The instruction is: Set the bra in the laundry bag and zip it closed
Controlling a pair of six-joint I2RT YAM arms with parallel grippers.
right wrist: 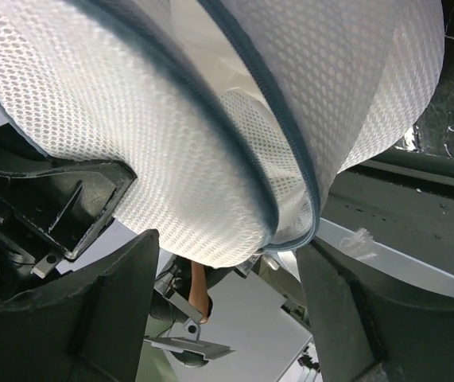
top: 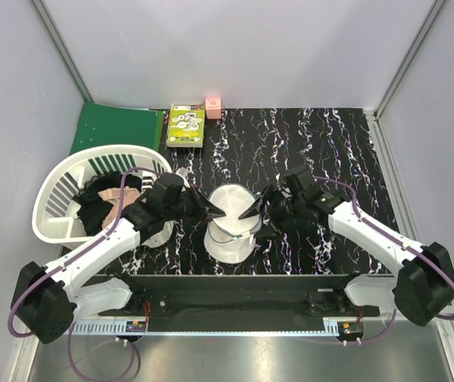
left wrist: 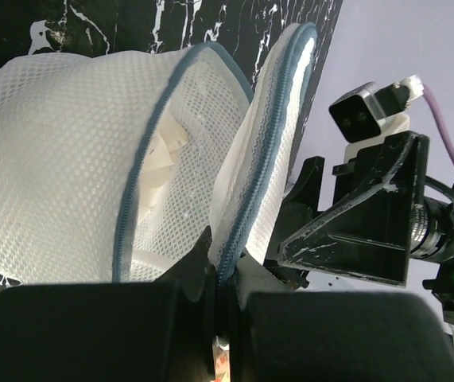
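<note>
The white mesh laundry bag [top: 230, 227] stands in the middle of the table, its lid flap raised and its mouth open. In the left wrist view the bag [left wrist: 52, 159] shows a blue-grey zipper rim, and my left gripper [left wrist: 225, 274] is shut on the edge of the flap. My left gripper [top: 213, 211] sits at the bag's left side. My right gripper [top: 252, 213] is at its right side, open, with the bag [right wrist: 211, 119] and its rim between the spread fingers [right wrist: 115, 302]. The cream-coloured bra lies inside the bag; black fabric lies in the basket beside a pale pink garment [top: 119, 199].
A white slatted basket [top: 56, 199] stands at the left. A green folder [top: 115, 127], a green box [top: 187, 125] and a small pink block [top: 213, 107] lie at the back. Grey walls close in both sides.
</note>
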